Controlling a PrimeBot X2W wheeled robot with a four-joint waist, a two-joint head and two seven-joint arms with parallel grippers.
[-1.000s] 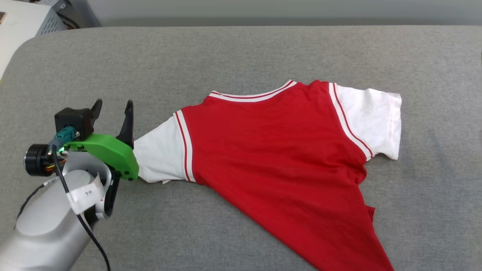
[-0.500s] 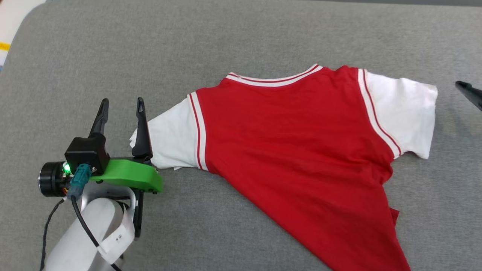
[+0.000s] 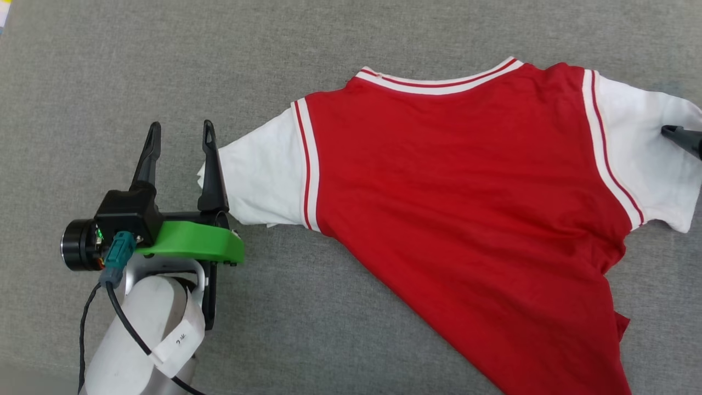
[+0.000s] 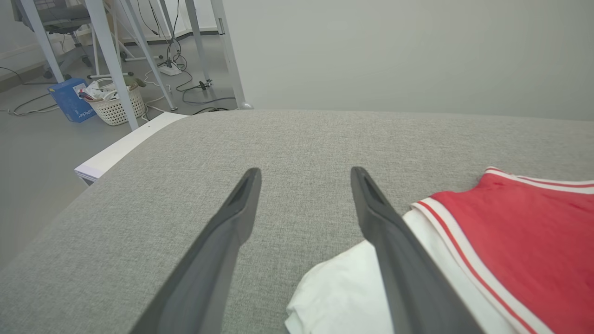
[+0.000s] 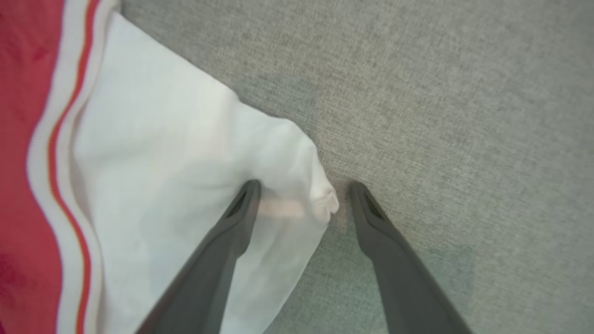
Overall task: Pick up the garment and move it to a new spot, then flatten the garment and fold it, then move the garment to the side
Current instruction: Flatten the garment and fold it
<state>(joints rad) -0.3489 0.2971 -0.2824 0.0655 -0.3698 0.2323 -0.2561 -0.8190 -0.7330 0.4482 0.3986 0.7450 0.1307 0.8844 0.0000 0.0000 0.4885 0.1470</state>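
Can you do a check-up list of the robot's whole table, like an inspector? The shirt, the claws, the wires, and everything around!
Surface: grey woven-fabric tabletop, smooth.
Job's things: red jersey-style shirt with white short sleeves, spread out unfolded, plain side up, body skewed.
Clutter: nothing seen.
Claws: left claw open, beside one sleeve's cuff, holding nothing; right claw open, astride the other sleeve's corner, not closed on it.
Cables: black cable along the pale left forearm; loose cables on the floor.
Surroundings: white woven basket, blue box, white metal legs, pale grey wall.
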